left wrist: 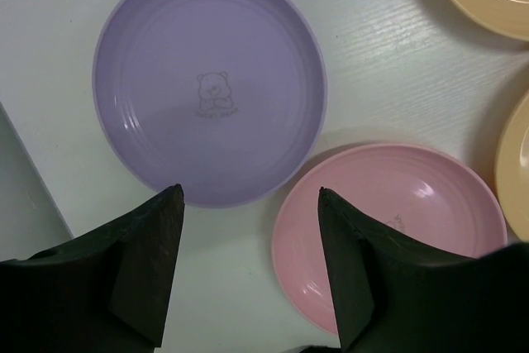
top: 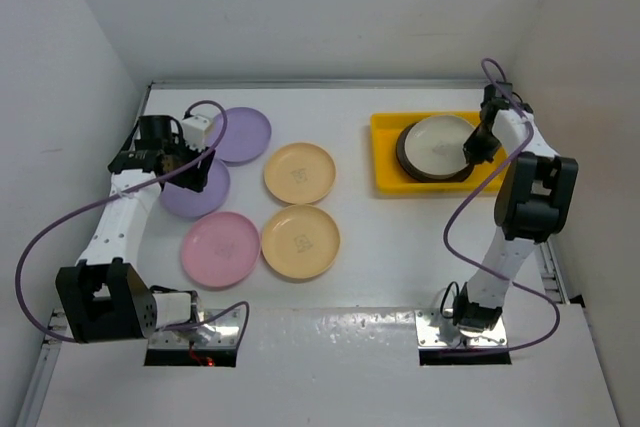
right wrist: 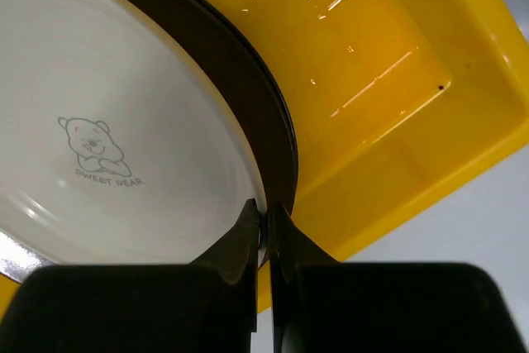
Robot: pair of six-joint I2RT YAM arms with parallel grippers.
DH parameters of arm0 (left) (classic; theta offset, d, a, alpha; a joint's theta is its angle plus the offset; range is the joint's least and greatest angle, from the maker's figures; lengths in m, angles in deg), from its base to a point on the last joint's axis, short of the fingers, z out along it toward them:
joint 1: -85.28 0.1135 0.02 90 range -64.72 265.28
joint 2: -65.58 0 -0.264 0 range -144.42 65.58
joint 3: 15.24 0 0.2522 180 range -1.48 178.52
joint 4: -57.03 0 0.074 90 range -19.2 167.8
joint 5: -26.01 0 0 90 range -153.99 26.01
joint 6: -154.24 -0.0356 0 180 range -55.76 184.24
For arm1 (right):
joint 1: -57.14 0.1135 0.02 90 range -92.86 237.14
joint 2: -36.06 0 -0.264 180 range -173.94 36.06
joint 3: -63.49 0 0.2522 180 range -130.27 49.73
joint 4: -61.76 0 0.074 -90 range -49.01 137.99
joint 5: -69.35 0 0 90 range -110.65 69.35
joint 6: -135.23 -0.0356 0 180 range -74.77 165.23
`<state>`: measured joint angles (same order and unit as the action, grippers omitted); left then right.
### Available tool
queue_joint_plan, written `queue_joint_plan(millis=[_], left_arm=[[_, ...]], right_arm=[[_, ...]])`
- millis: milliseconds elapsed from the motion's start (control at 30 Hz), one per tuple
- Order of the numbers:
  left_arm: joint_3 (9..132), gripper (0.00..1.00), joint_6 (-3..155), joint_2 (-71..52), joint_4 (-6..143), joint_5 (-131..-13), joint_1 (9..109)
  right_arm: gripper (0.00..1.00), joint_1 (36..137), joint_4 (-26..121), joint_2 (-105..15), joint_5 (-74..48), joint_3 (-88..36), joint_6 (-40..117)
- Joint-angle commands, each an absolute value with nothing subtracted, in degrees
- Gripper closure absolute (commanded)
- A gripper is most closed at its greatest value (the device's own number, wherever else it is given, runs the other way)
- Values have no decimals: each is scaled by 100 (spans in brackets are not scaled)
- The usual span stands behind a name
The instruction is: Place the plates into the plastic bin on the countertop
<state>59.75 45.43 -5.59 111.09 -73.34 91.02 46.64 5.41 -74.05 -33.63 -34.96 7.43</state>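
yellow bin holds cream plate on dark plates; right tool grasps its rim; left tool released.

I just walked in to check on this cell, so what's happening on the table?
The right gripper pinches the rim of a cream plate lying on a dark plate in the yellow bin. The left gripper hovers open over a lilac plate. Another lilac plate, a pink plate and two yellow-orange plates lie on the countertop.

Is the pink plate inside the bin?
No, the pink plate lies on the countertop, far to the left of the bin.
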Motion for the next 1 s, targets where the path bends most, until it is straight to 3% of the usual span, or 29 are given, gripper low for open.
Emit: queue_joint_plan(millis=[0,133,167,267,433,533,633,667,767,867,900,967], left_arm=[[6127,32,4526,-649,10999,-7304,9170],[6242,31,4526,-762,10999,-7304,9170],[6311,31,4526,-763,10999,-7304,9170],[6365,30,4526,-763,10999,-7304,9170],[6435,27,4578,-763,10999,-7409,9231],[6321,26,4578,-876,10999,-7244,9555],[6321,27,4500,-1087,11402,-7050,10002],[6321,28,4438,-1149,11526,-7050,10109],[6076,28,4271,-1089,11685,-7208,10400],[5742,28,4069,-912,11685,-7269,10514],[5680,28,3999,-843,11685,-7269,10514],[5531,27,3946,-781,11685,-7269,10707]], right_arm=[[95,4571,879,-7406,-2611,-3825,1111],[55,4554,529,-7600,-2803,-3965,1245],[36,4571,258,-7626,-2926,-4027,1297],[23,4711,142,-7382,-3146,-4010,1543],[21,6121,202,-5954,-3894,-3196,2044],[30,7867,1192,-5248,-2500,-1947,2211],[26,8937,1590,-5445,-1697,-1453,1878],[24,9514,1609,-5725,-1809,-1461,1738],[24,9888,1600,-6603,-2021,-1741,1535],[36,10196,1732,-7009,-2223,-1830,1403],[51,10249,1723,-7064,-2267,-1830,1351],[63,10258,1793,-7108,-2461,-1698,1245]])
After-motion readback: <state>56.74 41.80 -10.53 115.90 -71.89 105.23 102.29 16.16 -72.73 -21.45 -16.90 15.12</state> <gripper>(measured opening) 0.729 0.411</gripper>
